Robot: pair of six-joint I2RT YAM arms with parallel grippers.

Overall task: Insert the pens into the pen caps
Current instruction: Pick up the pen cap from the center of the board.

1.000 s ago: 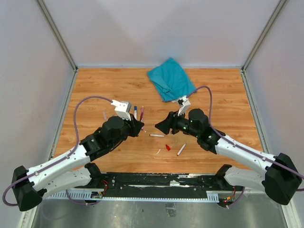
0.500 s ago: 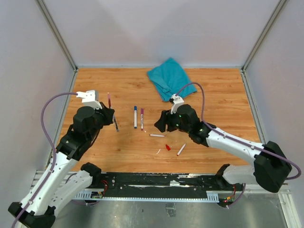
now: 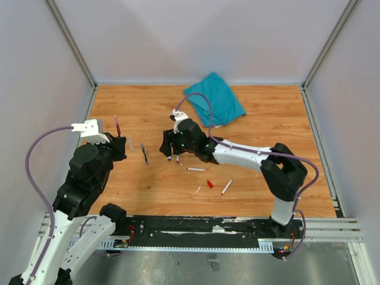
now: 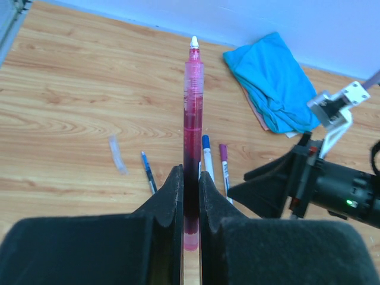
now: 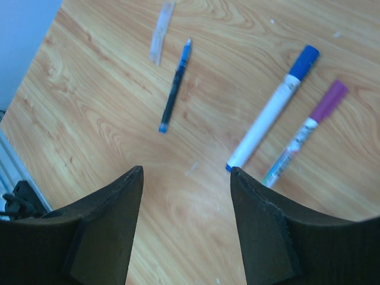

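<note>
My left gripper (image 4: 190,178) is shut on a translucent pink pen (image 4: 193,113), which stands upright with its white tip up; from above the pink pen (image 3: 117,126) rises over the left gripper (image 3: 119,142) at the table's left. My right gripper (image 5: 186,172) hangs open well above the wood with nothing between its fingers. Beside its right finger lie a blue-capped white pen (image 5: 270,113) and a purple-capped pen (image 5: 303,133). In the top view the right gripper (image 3: 165,149) covers most of these two. A red cap (image 3: 209,184) lies nearer the front.
A thin blue pen (image 5: 175,86) and a clear cap (image 5: 161,32) lie left of the right gripper. A white pen (image 3: 196,169), a red-tipped pen (image 3: 226,187) and a white scrap (image 3: 198,189) lie near the centre front. A teal cloth (image 3: 215,98) sits at the back.
My left arm has pulled back to the left, carrying the pink pen upright. The right arm has swung left across the table to hover over the blue-capped and purple-capped pens.
</note>
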